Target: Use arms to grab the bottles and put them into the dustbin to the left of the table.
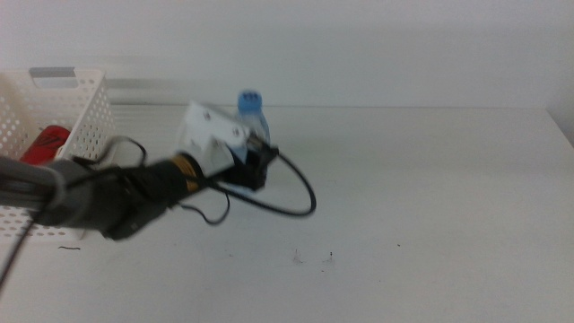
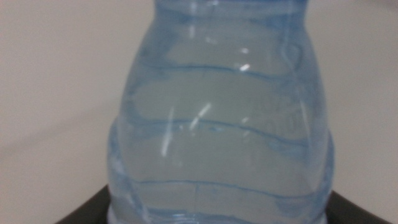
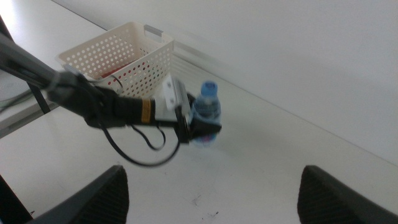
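1. Your dustbin [image 1: 76, 108], the white perforated basket, sits at the far left of the counter [image 1: 430, 206]. A red object [image 1: 45, 144] lies inside it, seen over the rim and through the holes; it looks like the soda can, though only part of it shows.
2. The water bottle [image 1: 252, 112] is held upright just above the counter, just to the right of the dustbin and clear of it. Its blue cap rises above the left arm's white wrist casing.
3. Your left gripper [image 1: 256, 166] is at the bottle's body. In the left wrist view the bottle [image 2: 217, 124] fills the frame, with the dark jaws just visible on either side of its base. The right wrist view shows the gripper [image 3: 202, 127] wrapped around the bottle [image 3: 208, 106], so it looks clamped on it.
4. The left arm [image 1: 134, 193] reaches in low from the left, stretched across the front of the dustbin, its black cable looping over the counter.
5. Your right gripper [image 3: 211, 193] hangs high above the counter, well away from the bottle, its jaws spread wide apart.
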{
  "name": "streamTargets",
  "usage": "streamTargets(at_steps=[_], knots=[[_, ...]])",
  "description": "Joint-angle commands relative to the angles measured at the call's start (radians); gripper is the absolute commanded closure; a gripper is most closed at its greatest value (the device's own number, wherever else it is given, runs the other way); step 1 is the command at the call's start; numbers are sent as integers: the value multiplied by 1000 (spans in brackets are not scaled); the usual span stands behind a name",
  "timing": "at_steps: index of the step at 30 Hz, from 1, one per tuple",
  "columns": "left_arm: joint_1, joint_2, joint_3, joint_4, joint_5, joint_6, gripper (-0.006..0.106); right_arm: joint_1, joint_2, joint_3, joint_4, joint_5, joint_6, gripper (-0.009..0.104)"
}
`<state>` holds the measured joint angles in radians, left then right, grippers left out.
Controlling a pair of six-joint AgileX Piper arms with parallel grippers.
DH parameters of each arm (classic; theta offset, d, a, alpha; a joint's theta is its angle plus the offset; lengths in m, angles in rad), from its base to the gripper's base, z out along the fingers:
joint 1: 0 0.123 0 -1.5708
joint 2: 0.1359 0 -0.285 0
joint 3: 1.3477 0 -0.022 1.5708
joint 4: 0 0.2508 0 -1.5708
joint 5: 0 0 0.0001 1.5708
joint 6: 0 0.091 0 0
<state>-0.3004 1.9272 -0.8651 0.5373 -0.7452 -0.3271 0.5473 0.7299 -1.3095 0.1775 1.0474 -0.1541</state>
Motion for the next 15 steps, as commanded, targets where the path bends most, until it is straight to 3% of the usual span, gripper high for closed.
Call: streamTargets(at_steps=[1,10,13,15], knots=[[0,-109,-7,-22,18,-55,63,5,4,-7,-4,-7,-1,3],[0,-345,-148,-20,563,-193,63,5,4,-7,-4,-7,-1,3],[2,-385,-245,-24,773,-186,63,5,4,-7,-4,-7,-1,3],[2,-397,-321,-87,904,-102,63,5,4,-7,-4,-7,-1,3]])
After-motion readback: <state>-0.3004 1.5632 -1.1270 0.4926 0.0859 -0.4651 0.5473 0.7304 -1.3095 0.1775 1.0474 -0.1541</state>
